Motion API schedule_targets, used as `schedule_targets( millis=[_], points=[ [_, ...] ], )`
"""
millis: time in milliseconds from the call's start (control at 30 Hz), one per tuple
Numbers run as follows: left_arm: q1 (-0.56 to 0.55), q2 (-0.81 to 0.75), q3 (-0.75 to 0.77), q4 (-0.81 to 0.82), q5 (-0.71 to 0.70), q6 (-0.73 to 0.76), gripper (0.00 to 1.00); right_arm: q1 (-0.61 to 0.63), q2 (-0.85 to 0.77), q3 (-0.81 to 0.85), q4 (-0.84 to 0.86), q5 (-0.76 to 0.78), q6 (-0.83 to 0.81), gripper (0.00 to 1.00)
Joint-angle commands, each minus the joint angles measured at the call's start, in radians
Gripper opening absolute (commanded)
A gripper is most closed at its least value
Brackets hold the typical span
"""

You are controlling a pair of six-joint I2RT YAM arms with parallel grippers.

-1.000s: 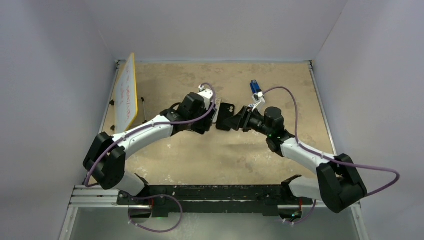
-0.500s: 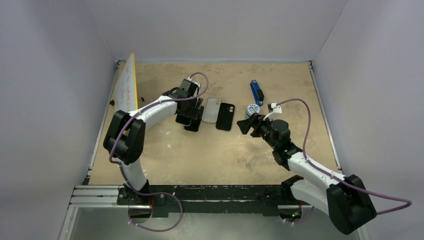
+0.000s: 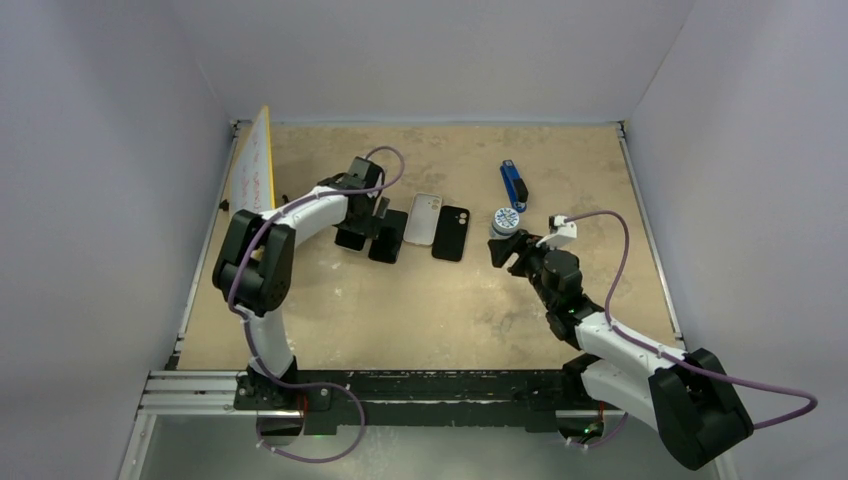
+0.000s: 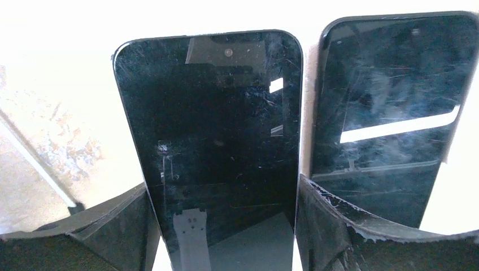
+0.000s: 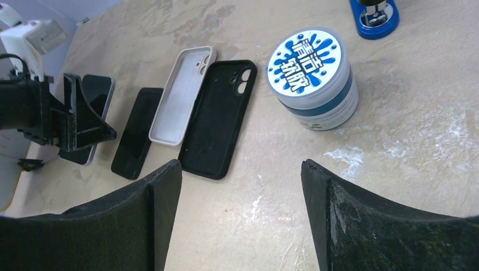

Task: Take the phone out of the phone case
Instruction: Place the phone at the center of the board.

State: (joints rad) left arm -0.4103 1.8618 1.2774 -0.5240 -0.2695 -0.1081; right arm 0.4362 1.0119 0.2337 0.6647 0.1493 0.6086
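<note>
Two bare phones are screen up at the table. One phone (image 4: 209, 130) lies between my left gripper's (image 4: 223, 189) fingers, gripped at both sides; the other phone (image 4: 390, 107) lies just right of it. In the top view the left gripper (image 3: 362, 230) is over them. An empty white case (image 3: 422, 218) and an empty black case (image 3: 452, 232) lie side by side to their right, also seen in the right wrist view as white case (image 5: 181, 96) and black case (image 5: 217, 118). My right gripper (image 5: 240, 164) is open and empty, near of the cases.
A round jar with a blue-and-white lid (image 5: 313, 76) stands right of the black case, close to the right gripper (image 3: 503, 250). A blue stapler (image 3: 513, 183) lies behind it. A yellow-edged board (image 3: 255, 175) leans at the left wall.
Both grippers were together at the black case. The left gripper has moved left with the phone and still holds it low at the table; the right gripper let go and pulled back to the right.
</note>
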Motion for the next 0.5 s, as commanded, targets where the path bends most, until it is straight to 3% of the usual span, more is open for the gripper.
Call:
schedule_targets(
  millis=[0, 233, 467],
  points=[
    [0.041, 0.021, 0.042, 0.024, 0.046, 0.021, 0.41, -0.004, -0.019, 0.012, 0.046, 0.059, -0.029, 0.78],
    [0.078, 0.032, 0.042, 0.023, 0.146, 0.008, 0.52, -0.004, 0.017, 0.044, 0.001, 0.062, -0.036, 0.78],
    [0.096, 0.071, 0.050, 0.004, 0.156, 0.007, 0.57, -0.004, 0.022, 0.044, 0.004, 0.062, -0.039, 0.78]
  ],
)
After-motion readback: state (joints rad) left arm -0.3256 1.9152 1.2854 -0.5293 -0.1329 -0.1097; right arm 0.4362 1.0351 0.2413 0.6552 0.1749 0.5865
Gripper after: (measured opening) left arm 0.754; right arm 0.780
